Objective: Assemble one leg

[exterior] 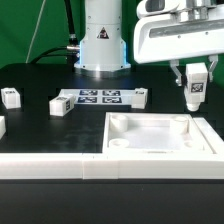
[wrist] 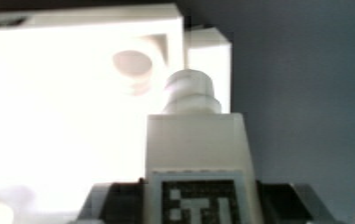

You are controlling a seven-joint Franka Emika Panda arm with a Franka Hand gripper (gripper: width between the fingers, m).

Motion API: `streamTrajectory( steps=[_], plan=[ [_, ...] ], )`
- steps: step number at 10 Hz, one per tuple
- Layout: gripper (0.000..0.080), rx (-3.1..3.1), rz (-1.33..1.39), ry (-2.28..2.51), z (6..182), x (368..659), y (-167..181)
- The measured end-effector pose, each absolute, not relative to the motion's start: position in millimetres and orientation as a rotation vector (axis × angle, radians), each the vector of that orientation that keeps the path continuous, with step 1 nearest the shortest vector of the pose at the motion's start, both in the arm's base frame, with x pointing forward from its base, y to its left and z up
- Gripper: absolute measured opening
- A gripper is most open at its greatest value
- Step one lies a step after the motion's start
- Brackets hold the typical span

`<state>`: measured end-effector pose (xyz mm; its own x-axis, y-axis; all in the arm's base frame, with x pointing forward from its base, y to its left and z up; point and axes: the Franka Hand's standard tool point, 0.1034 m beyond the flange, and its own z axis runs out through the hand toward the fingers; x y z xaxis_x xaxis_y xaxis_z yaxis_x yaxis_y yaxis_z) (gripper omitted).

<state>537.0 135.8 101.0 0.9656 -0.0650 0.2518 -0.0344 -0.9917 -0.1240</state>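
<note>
Leg [exterior: 194, 93] is hanging upright in the claw [exterior: 194, 82], whose fingers are pinching its tagged block from both sides, spread only to its width. Tabletop [exterior: 160, 135] is lying below the claw, rim up. Marker board [exterior: 98, 97] and loose legs [exterior: 62, 105] are lying well away from the claw.

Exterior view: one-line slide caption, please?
The gripper holds a tagged white leg over the tabletop corner.

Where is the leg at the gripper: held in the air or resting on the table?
Held in the air: the gripper clamps the leg upright, and its lower end touches nothing.
</note>
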Motion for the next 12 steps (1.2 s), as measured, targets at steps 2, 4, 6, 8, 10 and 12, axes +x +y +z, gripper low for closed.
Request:
streamTrajectory(
  steps=[2, 4, 6, 8, 10, 12],
  plan=[
    [0.0290, -3.012, -0.356, -0.002, 108.2, 548, 139],
    [0.0290, -3.010, -0.365, 0.001, 105.5, 545, 138],
    [0.0290, -3.001, -0.410, 0.000, 106.1, 547, 139],
    [0.0290, -3.007, -0.447, -0.103, 103.9, 560, 133],
    [0.0290, -2.962, -0.680, -0.128, 104.0, 575, 129],
    [0.0290, -2.964, -0.695, -0.161, 106.4, 579, 127]
  ],
)
